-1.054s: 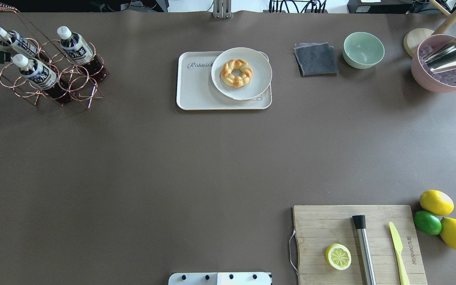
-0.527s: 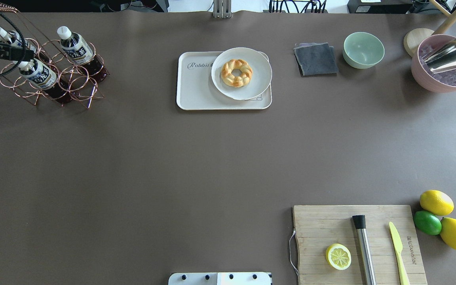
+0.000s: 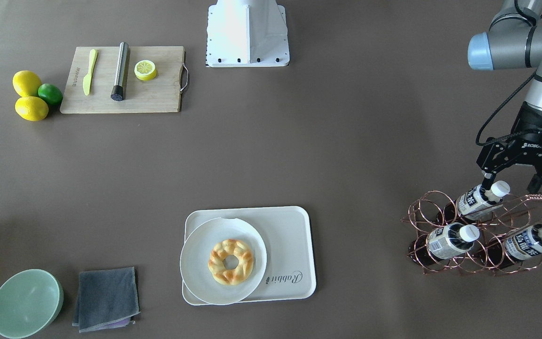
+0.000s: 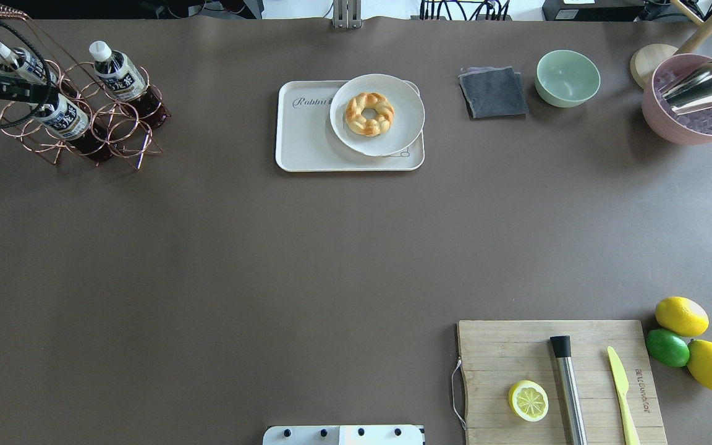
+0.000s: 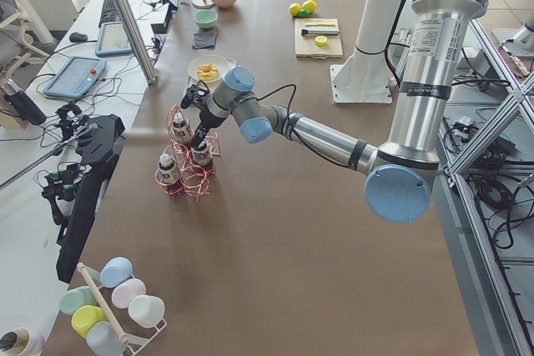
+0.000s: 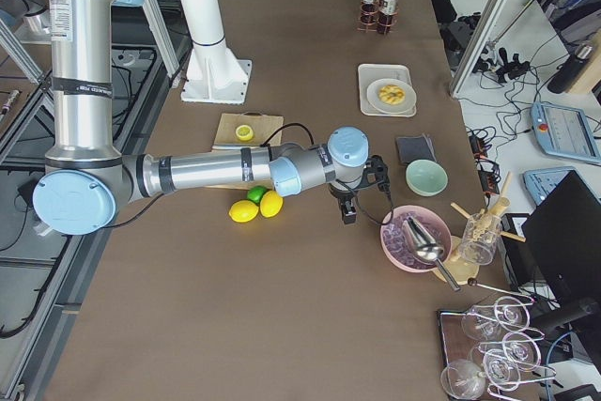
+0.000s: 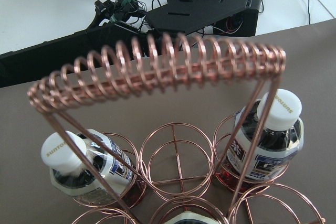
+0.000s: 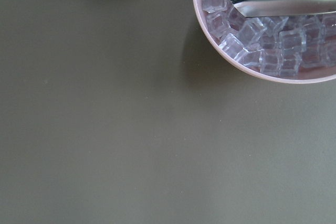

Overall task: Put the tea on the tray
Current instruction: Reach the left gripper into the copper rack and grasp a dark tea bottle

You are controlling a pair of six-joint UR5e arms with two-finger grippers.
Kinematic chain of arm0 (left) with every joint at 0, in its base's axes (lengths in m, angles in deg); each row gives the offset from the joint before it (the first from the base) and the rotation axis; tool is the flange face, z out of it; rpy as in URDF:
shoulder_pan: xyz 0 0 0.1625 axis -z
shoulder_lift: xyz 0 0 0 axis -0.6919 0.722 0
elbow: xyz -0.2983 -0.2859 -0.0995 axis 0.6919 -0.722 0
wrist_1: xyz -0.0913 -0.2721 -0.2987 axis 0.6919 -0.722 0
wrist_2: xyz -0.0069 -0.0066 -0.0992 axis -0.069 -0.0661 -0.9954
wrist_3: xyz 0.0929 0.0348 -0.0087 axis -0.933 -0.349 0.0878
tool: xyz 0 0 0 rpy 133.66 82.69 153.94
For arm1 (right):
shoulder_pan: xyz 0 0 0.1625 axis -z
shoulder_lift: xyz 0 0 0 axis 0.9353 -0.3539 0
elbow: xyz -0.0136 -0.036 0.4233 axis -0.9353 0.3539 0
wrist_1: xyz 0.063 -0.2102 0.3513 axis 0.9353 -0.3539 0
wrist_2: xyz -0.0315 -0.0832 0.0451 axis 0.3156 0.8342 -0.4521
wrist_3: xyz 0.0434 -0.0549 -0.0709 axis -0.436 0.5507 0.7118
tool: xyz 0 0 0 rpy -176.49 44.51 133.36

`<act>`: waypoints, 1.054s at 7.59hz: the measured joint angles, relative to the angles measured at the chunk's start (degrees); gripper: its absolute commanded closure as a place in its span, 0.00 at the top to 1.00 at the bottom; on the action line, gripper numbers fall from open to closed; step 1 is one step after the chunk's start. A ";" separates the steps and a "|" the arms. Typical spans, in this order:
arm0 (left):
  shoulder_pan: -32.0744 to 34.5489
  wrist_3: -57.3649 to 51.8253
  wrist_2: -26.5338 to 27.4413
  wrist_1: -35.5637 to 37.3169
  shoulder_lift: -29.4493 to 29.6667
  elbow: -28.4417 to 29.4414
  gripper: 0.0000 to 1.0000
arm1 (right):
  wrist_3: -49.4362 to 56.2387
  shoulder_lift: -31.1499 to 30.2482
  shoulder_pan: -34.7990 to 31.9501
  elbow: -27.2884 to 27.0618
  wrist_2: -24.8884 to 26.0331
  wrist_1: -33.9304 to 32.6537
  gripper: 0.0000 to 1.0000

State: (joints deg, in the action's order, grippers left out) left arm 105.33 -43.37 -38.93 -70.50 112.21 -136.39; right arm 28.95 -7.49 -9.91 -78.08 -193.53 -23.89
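Three tea bottles lie tilted in a copper wire rack (image 3: 468,235) at the table's left end. My left gripper (image 3: 512,182) is open and hangs just above the rack, its fingers on either side of the white cap of the nearest tea bottle (image 3: 475,198). The other two bottles (image 3: 447,239) (image 3: 527,242) lie beyond it. The left wrist view shows the rack's coil handle (image 7: 157,74) and two bottles (image 7: 268,140) (image 7: 86,174). The cream tray (image 4: 306,142) sits at the far middle. My right gripper (image 6: 347,208) is near the pink bowl; I cannot tell whether it is open or shut.
A white plate (image 4: 402,133) with a ring pastry covers the tray's right part. A grey cloth (image 4: 493,93), a green bowl (image 4: 567,77) and a pink bowl of ice (image 4: 696,120) stand at the back right. A cutting board (image 4: 517,352), lemons and a lime (image 4: 668,347) lie front right.
My left gripper has come in from the left edge and now hangs over the rack, covering the nearest bottle's cap in the overhead view. Nothing else has moved.
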 measured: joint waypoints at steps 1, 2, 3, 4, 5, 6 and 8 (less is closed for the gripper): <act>-0.22 0.03 -0.04 0.00 -0.18 0.05 0.22 | -0.05 -0.07 0.00 -0.10 -0.02 0.00 0.99; -0.32 0.00 -0.10 0.00 -0.42 0.04 0.00 | -0.16 -0.16 0.00 -0.25 -0.03 0.00 0.99; -0.34 -0.03 -0.19 0.04 -0.58 -0.10 0.00 | -0.27 -0.21 0.00 -0.33 -0.08 0.00 0.99; -0.27 -0.10 -0.96 0.10 -0.77 -0.39 0.00 | -0.32 -0.23 0.00 -0.42 -0.15 0.00 0.99; 0.16 -0.22 -3.35 0.29 -1.01 -0.50 0.00 | -0.38 -0.24 0.00 -0.66 -0.22 0.00 0.99; 1.01 -0.40 -5.91 0.65 -1.02 -0.71 0.00 | -0.74 -0.24 0.00 -1.15 -0.18 0.00 0.99; 6.27 -0.68 -12.65 2.42 0.46 -1.65 0.00 | -1.29 -0.17 -0.03 -1.62 -0.06 0.00 0.99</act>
State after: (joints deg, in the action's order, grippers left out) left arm 111.60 -44.05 -51.58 -68.08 112.67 -138.04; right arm 27.66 -7.67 -9.94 -79.70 -193.59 -23.89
